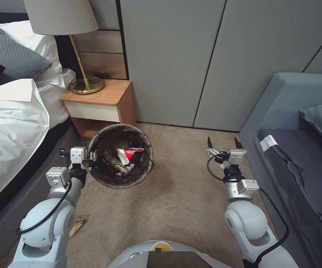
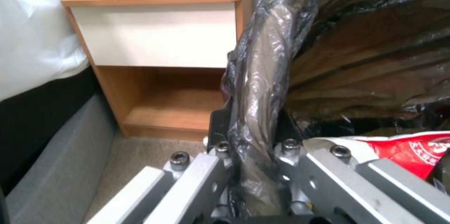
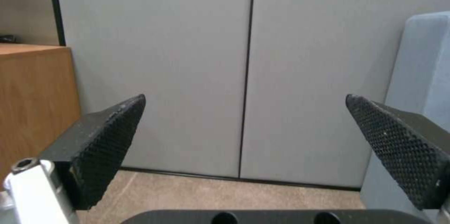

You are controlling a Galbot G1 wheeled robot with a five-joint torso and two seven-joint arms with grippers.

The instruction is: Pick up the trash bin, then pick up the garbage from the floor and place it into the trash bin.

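The trash bin, lined with a dark bag, is at my left front by the nightstand. My left gripper is shut on its near-left rim; in the left wrist view the bag-covered rim runs between the fingers of the left gripper. I cannot tell whether the bin is off the floor. Garbage lies inside it: a red and white wrapper and a yellow one. A flattened brown paper bag lies on the carpet beside my left arm. My right gripper hangs open and empty over the carpet.
A wooden nightstand with a brass lamp stands just behind the bin. The bed runs along my left and a grey sofa along my right. Grey wall panels close the far side.
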